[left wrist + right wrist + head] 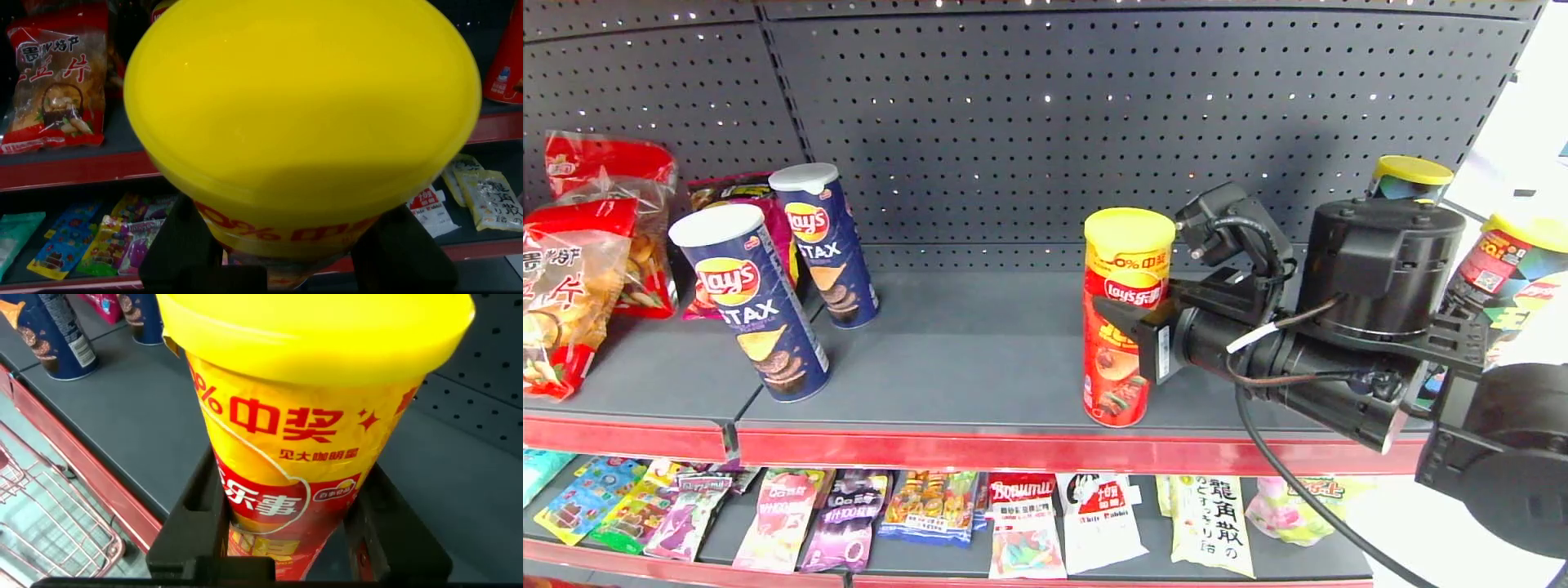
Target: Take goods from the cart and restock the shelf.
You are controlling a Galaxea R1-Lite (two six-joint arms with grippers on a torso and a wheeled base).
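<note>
In the head view the red can (1127,278) with its yellow lid stands upright on the top shelf (980,351), close to the red front lip (1013,449) and well apart from the two blue cans (756,302) to its left. The right gripper (1123,322) is closed around the red can at mid-height. The main risk, as I judge it, is a topple. The can is tall and narrow and sits near the edge, so a jaw dragging on it during release, or a pull-back that is not straight, could tip it off the lip. The right arm comes in from the right with its forearm roughly level, and the wrist is turned so that the claw takes the can from the side. In the left wrist view the left gripper (294,253) clamps a second can (302,122), its dark fingers (192,245) on either side below the yellow lid. This arm hangs out in front of the shelving, facing a red snack bag (53,82) and the packets (114,241) on the lower board, so a careless swing could knock that stock. In the right wrist view the fingers (200,498) bracket the red can closely, apparently gripping it. The wire cart (49,514) shows below the shelf edge, where a dropped can would probably land.
</note>
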